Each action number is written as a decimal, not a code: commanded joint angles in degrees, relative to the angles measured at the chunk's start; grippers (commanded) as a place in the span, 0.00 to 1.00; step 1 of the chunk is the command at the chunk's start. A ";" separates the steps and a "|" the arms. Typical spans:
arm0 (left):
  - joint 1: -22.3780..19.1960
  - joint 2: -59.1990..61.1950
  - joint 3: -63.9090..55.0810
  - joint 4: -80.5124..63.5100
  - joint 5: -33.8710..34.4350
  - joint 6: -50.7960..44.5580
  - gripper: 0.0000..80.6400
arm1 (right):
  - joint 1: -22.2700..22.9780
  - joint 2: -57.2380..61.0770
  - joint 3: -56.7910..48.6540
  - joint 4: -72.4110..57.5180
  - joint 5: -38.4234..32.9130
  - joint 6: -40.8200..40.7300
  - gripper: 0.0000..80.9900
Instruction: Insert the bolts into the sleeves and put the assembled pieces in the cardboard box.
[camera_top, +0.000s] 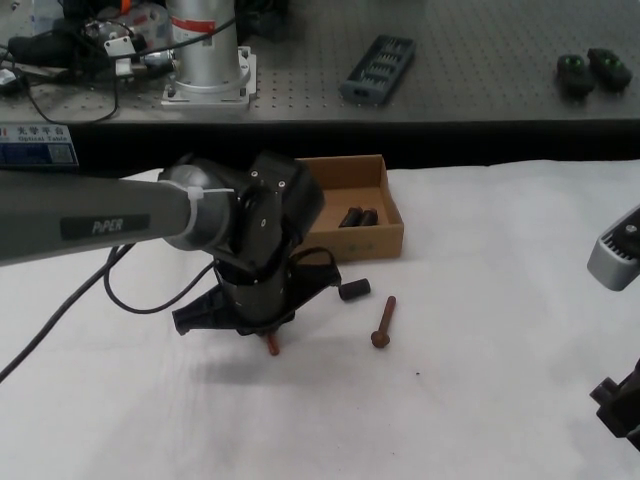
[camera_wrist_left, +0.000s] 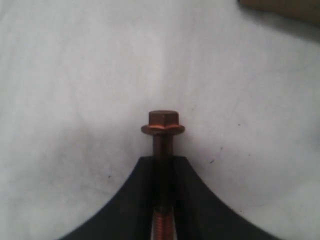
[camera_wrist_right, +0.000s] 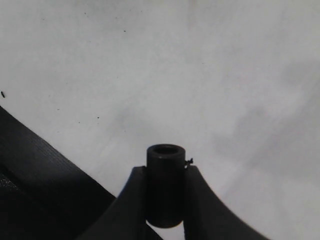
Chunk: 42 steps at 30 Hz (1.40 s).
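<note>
**Bolt in the left, sleeve in the right: meet over open cloth**

Left gripper: clamped on a bolt. The fingers pinch the threaded shank, and the hex head and flange stand out past the tips. I judge it rigid metal and light. The threads give the pads bite, so slip looks unlikely. Note that the head is free at one end and the threaded end sticks out on the other side of the fingers. You may need a fresh hold nearer the head before anything slides on.

Just beyond that gripper: the cardboard box, open-topped, with assembled pieces inside. Mind its near wall when you swing over.

Beside the gripper, toward the right arm: a loose sleeve and a loose bolt, apart, both lying on the white cloth. They will likely roll if nudged.

Between those loose pieces and the right gripper: bare cloth, the best room for mating.

Right gripper: closed on a sleeve. The fingers hold its sides and the open bore faces outward. It is dark, hard and smooth-walled, so it could twist in the pinch. Push along the axis. A dark strip runs close by; I can't tell what it is, so treat it as an edge.
</note>
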 joint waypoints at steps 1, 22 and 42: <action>0.07 0.31 0.18 0.94 -2.44 0.64 0.02 | -0.34 -0.64 -0.21 0.10 -0.93 -0.29 0.03; 0.07 -20.13 0.18 1.89 7.13 25.25 0.01 | 2.17 -0.64 -0.21 -8.91 -13.61 1.54 0.03; 9.66 -57.67 32.30 -27.21 39.66 21.45 0.01 | 18.44 6.11 -0.21 -42.46 -27.95 20.95 0.03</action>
